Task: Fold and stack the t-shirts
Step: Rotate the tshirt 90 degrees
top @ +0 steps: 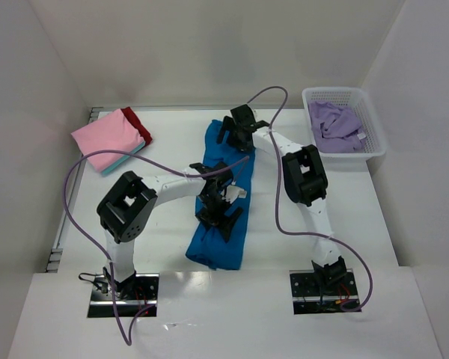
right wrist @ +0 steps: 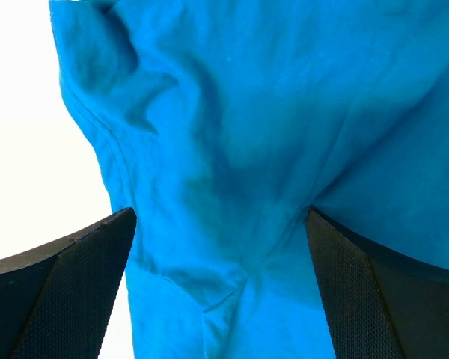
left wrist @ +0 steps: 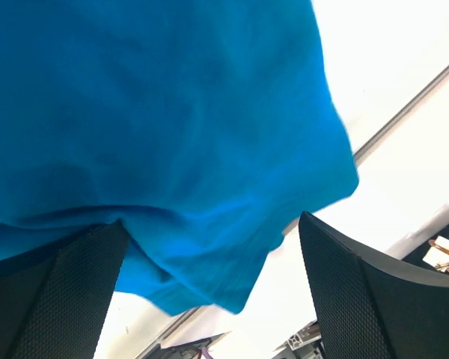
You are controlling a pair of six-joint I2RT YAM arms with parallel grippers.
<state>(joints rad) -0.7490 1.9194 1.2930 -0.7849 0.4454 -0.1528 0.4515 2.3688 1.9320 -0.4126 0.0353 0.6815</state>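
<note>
Blue t-shirt [top: 223, 243] lies as a long strip in the middle of the table [top: 359, 217], running from near to far. It is soft, light cloth. It will sag and wrinkle wherever it is not supported, and a single layer may slip out of a pinch.

The left gripper [top: 218, 212] hangs over its middle and the right gripper [top: 238, 129] over its far end. Both have their fingers wide apart, nothing clamped. I judge the best hold is at an edge or hem — all layers taken together.

A folded pink shirt [top: 108, 138] lies at the far left, and a lavender shirt [top: 335, 123] is in the basket [top: 376, 146].
</note>
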